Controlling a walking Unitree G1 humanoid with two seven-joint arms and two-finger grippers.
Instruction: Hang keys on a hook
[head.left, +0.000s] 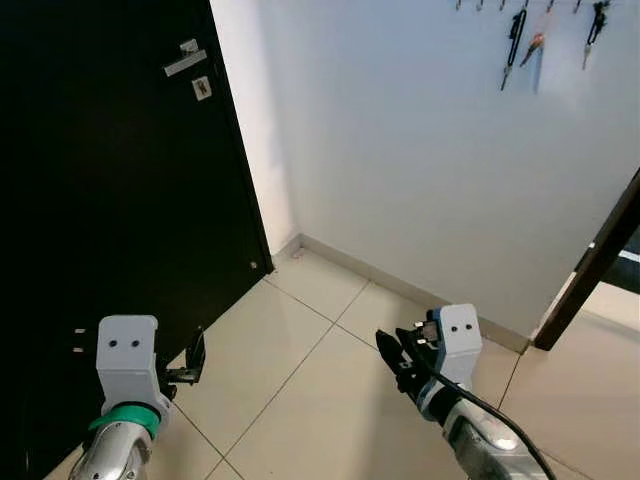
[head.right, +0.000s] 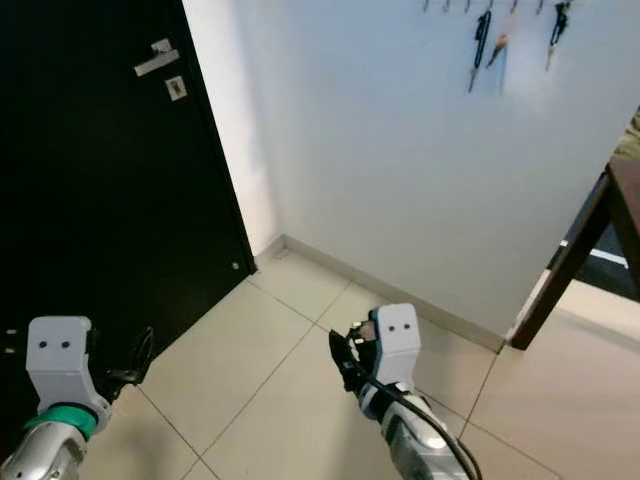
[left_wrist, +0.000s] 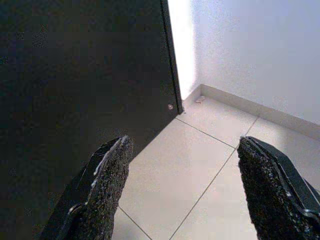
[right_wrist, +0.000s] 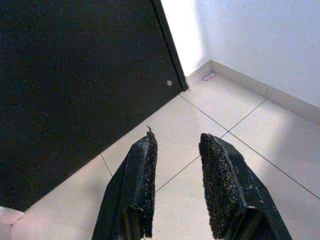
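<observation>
Several sets of keys (head.left: 515, 40) hang from a row of hooks (head.left: 478, 5) high on the white wall, at the upper right. Both arms are held low over the tiled floor, far below the hooks. My left gripper (head.left: 195, 358) is next to the black door, and the left wrist view shows its fingers (left_wrist: 107, 175) spread wide and open with nothing between them. My right gripper (head.left: 397, 357) points toward the door's corner. In the right wrist view its pads (right_wrist: 145, 165) stand a little apart, with only floor showing between them. I see no keys in either gripper.
A black door (head.left: 110, 200) with a silver handle (head.left: 185, 62) fills the left side. A dark wooden furniture leg (head.left: 598, 258) leans in at the right. A baseboard (head.left: 400, 285) runs along the foot of the wall, and beige floor tiles (head.left: 290, 370) lie ahead.
</observation>
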